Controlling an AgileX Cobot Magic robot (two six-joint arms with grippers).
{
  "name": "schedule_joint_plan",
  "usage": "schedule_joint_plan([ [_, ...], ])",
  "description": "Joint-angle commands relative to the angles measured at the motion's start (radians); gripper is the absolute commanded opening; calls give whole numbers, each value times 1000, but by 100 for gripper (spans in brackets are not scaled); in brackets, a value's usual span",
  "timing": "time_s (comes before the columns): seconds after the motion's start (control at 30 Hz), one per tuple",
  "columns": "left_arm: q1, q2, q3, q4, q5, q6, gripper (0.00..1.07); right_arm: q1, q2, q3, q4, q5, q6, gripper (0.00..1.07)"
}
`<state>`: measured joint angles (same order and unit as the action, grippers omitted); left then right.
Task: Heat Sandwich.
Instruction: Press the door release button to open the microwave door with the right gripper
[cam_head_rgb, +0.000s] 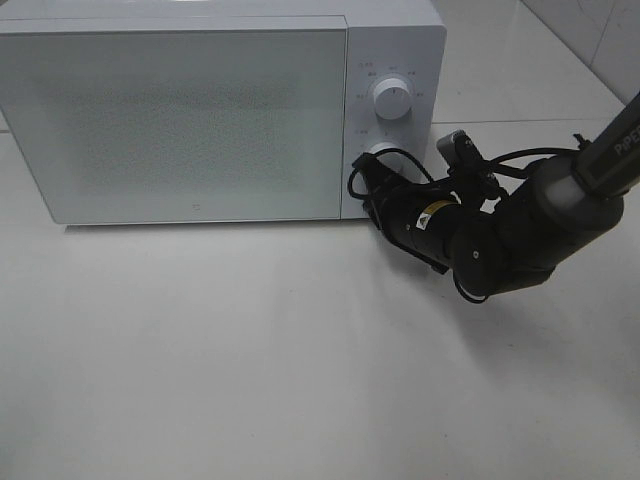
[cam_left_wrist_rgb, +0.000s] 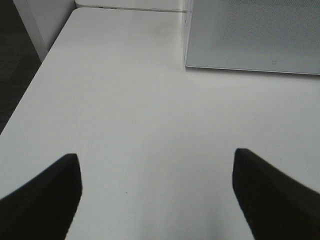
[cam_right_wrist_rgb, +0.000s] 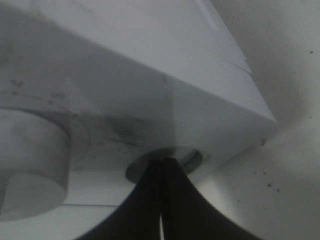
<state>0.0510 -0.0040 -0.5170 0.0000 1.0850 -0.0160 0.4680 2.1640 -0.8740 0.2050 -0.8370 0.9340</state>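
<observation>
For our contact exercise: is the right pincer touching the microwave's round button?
Cannot tell. The right wrist view shows the shut right pincer overlapping the round button, but neither contact nor gap is plain.

Three cameras, one microwave (cam_head_rgb: 170, 110).
High view looks steeply down, microwave at 11 o'clock on the table (cam_head_rgb: 250, 350); left wrist looks low across the table toward its door (cam_left_wrist_rgb: 250, 35) (well apart); right wrist is hard against its panel (cam_right_wrist_rgb: 115, 115).

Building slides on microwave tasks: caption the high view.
Shut right gripper at the closed microwave's control panel; no sandwich in view.
</observation>
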Motion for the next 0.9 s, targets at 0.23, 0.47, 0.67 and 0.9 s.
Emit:
schedule_joint_plan([
  [0.23,4,-6,2,-6,-17,-2,78,-14,-11,-40,94,-251,-111,0],
  [0.47,4,-6,2,-6,-17,-2,78,-14,-9,-40,144,-291,-120,0],
  [0.67,4,-6,2,-6,-17,-2,78,-14,24,-40,182,-350,-126,0],
  [0.9,4,-6,2,-6,-17,-2,78,-14,43,-49,166,-353,-107,0],
])
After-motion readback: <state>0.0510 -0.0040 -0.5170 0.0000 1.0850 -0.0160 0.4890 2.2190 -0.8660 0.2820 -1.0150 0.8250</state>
